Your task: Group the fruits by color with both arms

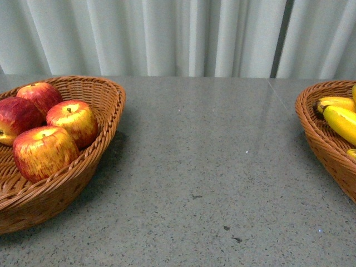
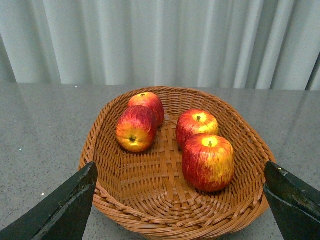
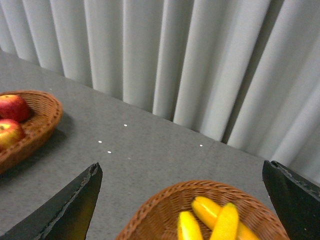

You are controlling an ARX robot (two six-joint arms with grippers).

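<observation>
left gripper (image 2: 180, 200) spread wide and empty, black fingers (image 2: 60, 207) framing the near rim of the left basket (image 2: 165, 220) without touching it. right gripper (image 3: 190, 205) likewise parted and grasping nothing, poised above the right basket (image 3: 160, 210). four apples (image 2: 207, 162) resting inside the left basket, two touching pairs, one pair nearer the back rim; glossy red skins streaked yellow, short stems in yellow hollows. bananas (image 3: 225, 222) lying side by side in the right basket, smooth, bright yellow, curved, a dark tip visible in the front view; exact count hard to tell, cut off at the picture edges. both baskets woven of brown wicker, shallow and oval, with braided rims, set well apart at opposite ends of a grey speckled tabletop (image 1: 211, 167), polished, faintly reflective, marked by a few small dark flecks. pale pleated curtain (image 1: 183, 36) hanging behind, falling in soft vertical folds. between the baskets only bare stone-like surface.
</observation>
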